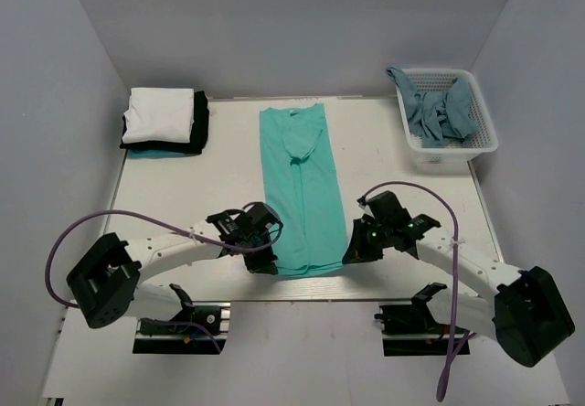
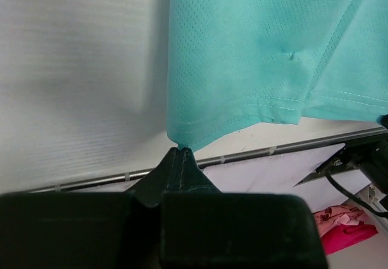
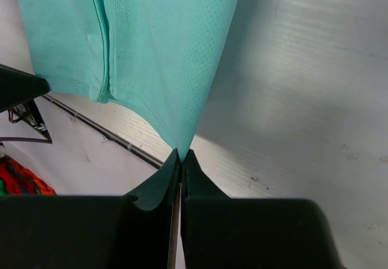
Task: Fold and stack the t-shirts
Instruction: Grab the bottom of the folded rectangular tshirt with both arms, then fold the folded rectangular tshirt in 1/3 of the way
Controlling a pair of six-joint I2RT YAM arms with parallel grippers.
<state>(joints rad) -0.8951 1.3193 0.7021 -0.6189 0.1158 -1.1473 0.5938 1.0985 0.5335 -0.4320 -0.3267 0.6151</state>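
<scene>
Both claws are clenched: the left claw (image 2: 180, 154) and right claw (image 3: 182, 155) each pinch a near hem corner of the turquoise shirt (image 1: 302, 196), a long strip on the surface (image 1: 402, 214), likely awaiting crosswise folds. Beyond, far left, sits the folded stack (image 1: 164, 118); far right, blue-grey cloth (image 1: 439, 113) fills the basket (image 1: 484, 139).

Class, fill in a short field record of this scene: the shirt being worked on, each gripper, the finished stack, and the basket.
Shirt in work: turquoise-green t-shirt, folded into a long narrow strip, lying on the white table, neck at the far end.
Left gripper: shut on the shirt's near left hem corner.
Right gripper: shut on the near right hem corner.
Stack: folded white shirt on a black shirt, with a teal one beneath, at the far left.
Basket: white plastic lattice basket, far right, holding crumpled grey-blue cloth.
</scene>
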